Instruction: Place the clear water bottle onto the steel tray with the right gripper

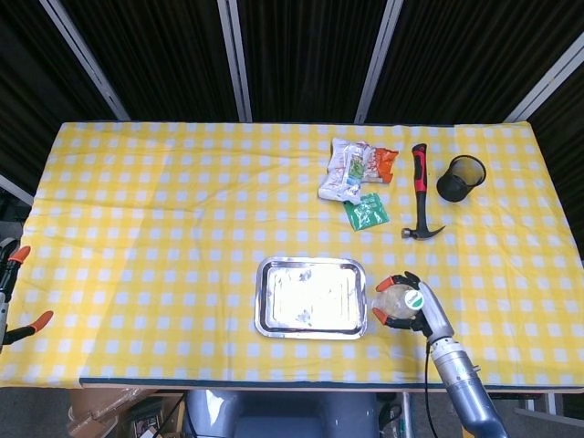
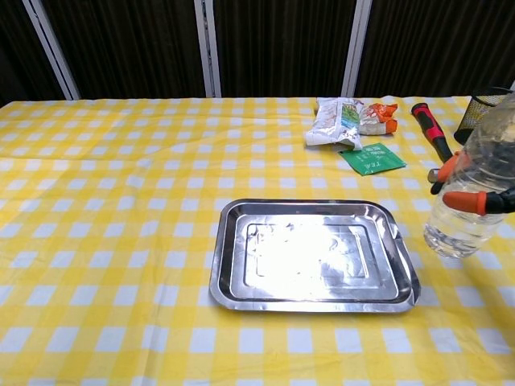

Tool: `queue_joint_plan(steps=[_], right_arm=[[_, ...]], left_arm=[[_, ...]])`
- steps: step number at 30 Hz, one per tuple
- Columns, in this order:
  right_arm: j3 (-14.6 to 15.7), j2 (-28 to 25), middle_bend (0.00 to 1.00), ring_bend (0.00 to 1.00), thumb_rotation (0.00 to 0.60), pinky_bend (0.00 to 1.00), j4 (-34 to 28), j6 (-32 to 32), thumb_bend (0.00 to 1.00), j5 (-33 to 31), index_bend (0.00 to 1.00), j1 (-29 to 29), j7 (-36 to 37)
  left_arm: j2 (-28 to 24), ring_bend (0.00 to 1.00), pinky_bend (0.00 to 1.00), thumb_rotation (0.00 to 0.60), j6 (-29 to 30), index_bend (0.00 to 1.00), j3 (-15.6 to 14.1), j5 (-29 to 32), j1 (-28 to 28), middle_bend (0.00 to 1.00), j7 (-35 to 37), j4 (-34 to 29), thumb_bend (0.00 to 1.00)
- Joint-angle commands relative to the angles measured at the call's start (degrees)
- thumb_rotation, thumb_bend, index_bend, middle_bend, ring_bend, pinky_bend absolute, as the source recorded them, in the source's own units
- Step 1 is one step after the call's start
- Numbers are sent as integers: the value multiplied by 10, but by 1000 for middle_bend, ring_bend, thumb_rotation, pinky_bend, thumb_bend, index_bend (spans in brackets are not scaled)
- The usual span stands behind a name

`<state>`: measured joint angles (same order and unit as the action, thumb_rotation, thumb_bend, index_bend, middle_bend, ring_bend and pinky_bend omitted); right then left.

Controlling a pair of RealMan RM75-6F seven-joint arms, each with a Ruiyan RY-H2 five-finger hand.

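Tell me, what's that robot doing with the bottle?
The robot's right hand is holding the clear water bottle just to the right of the steel tray. The bottle isn't on the tray yet; the tray has nothing in it. The left hand is way off at the table's left edge, holding nothing. Farther back lie some snack packets, a hammer and a black mesh cup, all untouched.

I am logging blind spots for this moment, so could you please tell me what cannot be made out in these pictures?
- Right hand: chest view shows only fingertips on the bottle; the right edge cuts off the rest.
- Left hand: head view, mostly cut by the left edge; absent from chest view.
- Cup: chest view, partly behind the bottle.
- Packet print: too small in both views.
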<state>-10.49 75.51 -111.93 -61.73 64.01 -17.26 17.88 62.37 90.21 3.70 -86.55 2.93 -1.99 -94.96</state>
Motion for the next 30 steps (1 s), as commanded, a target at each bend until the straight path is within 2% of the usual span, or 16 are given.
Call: queue_joint_plan(steps=[1, 10, 13, 17, 20, 24, 30], right_arm=[[-8, 25, 599, 267, 600, 0, -30, 1, 749, -47, 787, -25, -60], [-14, 64, 599, 267, 600, 0, -45, -7, 751, -106, 788, -51, -122], [-15, 56, 599, 267, 600, 0, -54, -12, 763, -115, 788, -53, -134], [-20, 26, 600, 267, 600, 0, -100, -32, 779, -136, 788, -57, -177], [-40, -4, 600, 267, 600, 0, -151, -50, 792, -164, 788, -64, -202], [-84, -71, 600, 267, 600, 0, -230, -73, 814, -232, 788, -89, -252], [-172, -148, 600, 267, 600, 0, -231, -36, 818, -290, 788, -126, -219]], left_arm=[[-1, 0, 0, 600, 2, 43, 1, 0, -1, 0, 4, 1, 190], [-5, 0, 0, 600, -1, 42, 3, 4, -1, 0, 14, 4, 190], [-5, 0, 0, 600, -1, 43, 4, 5, -1, 0, 16, 5, 190], [-4, 0, 0, 600, -5, 42, 4, 8, 1, 0, 14, 5, 190], [-4, 0, 0, 600, -6, 42, 3, 6, 1, 0, 12, 4, 190], [-6, 0, 0, 600, 0, 43, 3, 4, -2, 0, 18, 3, 190], [-8, 0, 0, 600, 0, 42, 3, 5, -2, 0, 23, 4, 190]])
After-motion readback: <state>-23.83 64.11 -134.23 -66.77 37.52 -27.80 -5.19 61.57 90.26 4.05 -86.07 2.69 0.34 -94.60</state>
